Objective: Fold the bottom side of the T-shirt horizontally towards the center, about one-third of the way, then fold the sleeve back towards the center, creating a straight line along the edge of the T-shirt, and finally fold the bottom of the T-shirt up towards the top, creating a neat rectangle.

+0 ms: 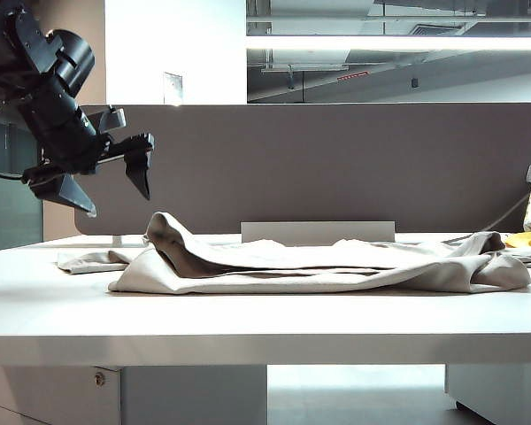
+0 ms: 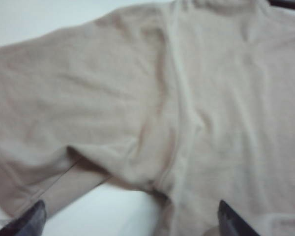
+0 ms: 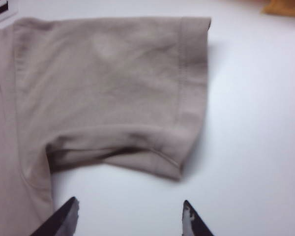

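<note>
The T-shirt point(image 1: 336, 266) lies across the white desk point(image 1: 248, 332) in front of the grey divider panel point(image 1: 336, 159), its cloth lapped over itself into a low, wrinkled mound that spans most of the desk's width. At the left, my left gripper point(image 1: 115, 173) hangs in the air above the shirt's left end, well clear of the cloth, with its jaws spread wide and nothing in them. Its wrist camera looks down on one sleeve point(image 2: 54, 123) and the seam where it joins the body. On the right, my right gripper point(image 3: 128, 219) hovers above the other sleeve point(image 3: 113, 93), which lies flat on the bare desk; its two fingertips point(image 3: 64, 216) stand apart, holding nothing.
</note>
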`<action>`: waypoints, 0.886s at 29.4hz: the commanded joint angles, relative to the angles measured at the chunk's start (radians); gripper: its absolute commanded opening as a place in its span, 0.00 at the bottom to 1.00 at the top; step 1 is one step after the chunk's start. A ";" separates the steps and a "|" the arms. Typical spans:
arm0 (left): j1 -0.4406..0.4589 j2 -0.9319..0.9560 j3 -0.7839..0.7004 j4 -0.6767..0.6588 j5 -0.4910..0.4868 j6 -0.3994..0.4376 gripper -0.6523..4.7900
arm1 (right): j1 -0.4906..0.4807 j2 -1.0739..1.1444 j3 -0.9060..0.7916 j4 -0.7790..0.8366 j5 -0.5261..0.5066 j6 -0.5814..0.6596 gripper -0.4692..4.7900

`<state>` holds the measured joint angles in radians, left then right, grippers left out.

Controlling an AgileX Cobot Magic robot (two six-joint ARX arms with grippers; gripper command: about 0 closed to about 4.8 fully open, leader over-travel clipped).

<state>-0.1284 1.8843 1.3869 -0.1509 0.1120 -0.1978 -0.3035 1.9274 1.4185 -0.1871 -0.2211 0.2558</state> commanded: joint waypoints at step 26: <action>0.002 0.003 0.008 -0.068 0.007 0.071 0.96 | -0.100 0.455 0.573 -0.114 -0.077 0.011 0.63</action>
<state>-0.1284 1.8896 1.3884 -0.2253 0.1169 -0.1368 -0.4030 2.3653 1.9781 -0.2859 -0.2966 0.2619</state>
